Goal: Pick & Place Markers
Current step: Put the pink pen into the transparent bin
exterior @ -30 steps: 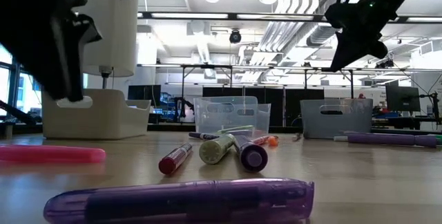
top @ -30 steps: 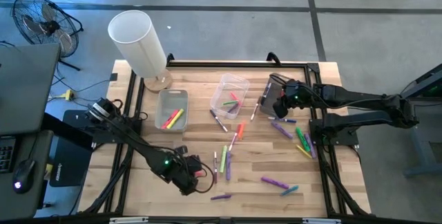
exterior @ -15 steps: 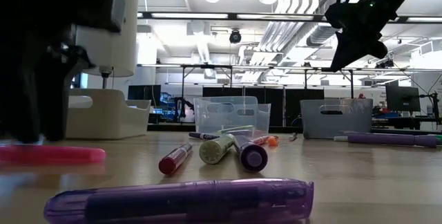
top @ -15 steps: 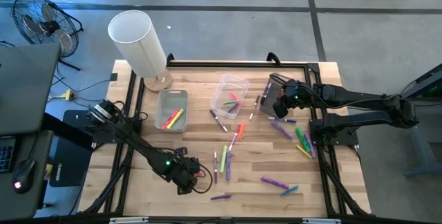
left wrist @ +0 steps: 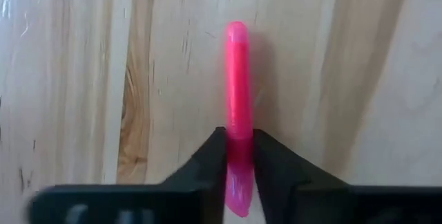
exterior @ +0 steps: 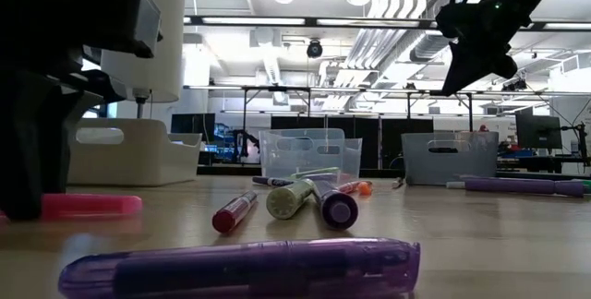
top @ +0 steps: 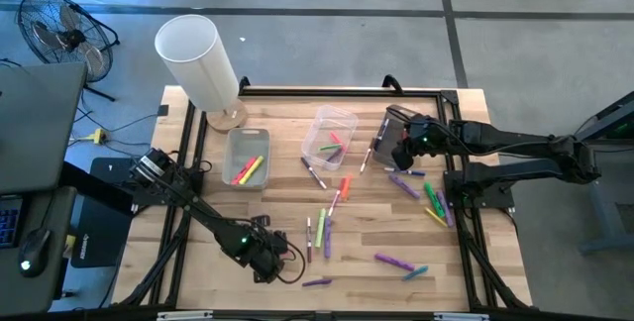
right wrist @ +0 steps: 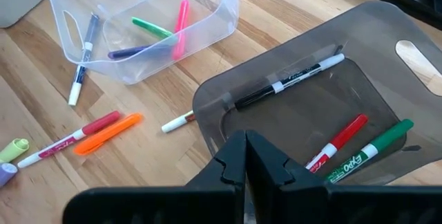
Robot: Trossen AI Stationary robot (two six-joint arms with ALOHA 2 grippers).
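Pinching a pink marker flat on the table, the left gripper works well apart from the clear bin. Right gripper, shut and empty, hovers over the dark bin beside it. A few markers are binned; most lie loose.

Bare wood flanks pink marker (both sides).

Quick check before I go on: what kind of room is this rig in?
Probably a robotics lab or workshop: the low view shows open ceiling ducts and rows of workbenches with monitors, and a floor fan stands on bare concrete beside the wooden table.
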